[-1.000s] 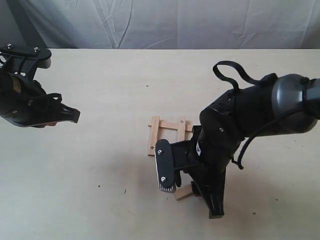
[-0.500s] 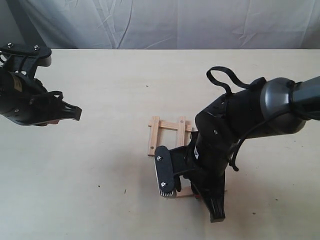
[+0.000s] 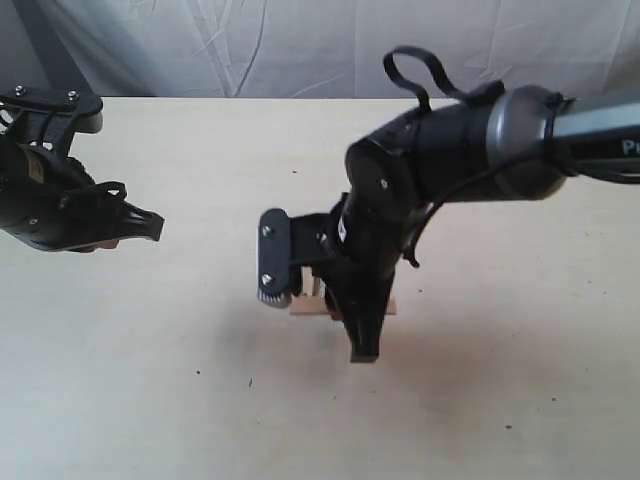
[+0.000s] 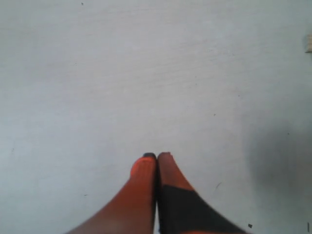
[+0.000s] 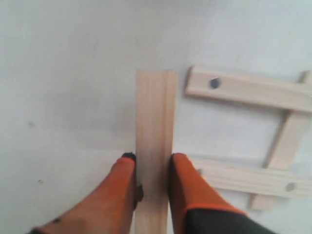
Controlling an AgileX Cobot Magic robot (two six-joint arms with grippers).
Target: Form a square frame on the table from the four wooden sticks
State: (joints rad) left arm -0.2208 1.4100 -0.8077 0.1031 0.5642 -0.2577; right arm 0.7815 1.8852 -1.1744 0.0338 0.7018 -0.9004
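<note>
My right gripper (image 5: 152,158) is shut on a plain wooden stick (image 5: 156,122), which passes lengthwise between its orange fingers. Beside it on the table (image 3: 150,380) lie three more sticks: two parallel ones (image 5: 248,90) (image 5: 243,178) with dark holes, and a third (image 5: 285,146) crossing them at their far ends. The held stick's free end reaches toward the open side of that U. In the exterior view my right arm (image 3: 430,160) covers the sticks, and only tan wood ends (image 3: 300,308) peek out beneath it. My left gripper (image 4: 157,156) is shut on nothing above bare table, far left.
A grey cloth backdrop (image 3: 330,45) hangs behind the table's far edge. My left arm (image 3: 50,200) hovers at the left side. A few dark specks (image 3: 249,382) dot the near table surface.
My right gripper closed on the loose stick near the front, then carried it back and left over the three laid sticks. The left arm has barely moved.
</note>
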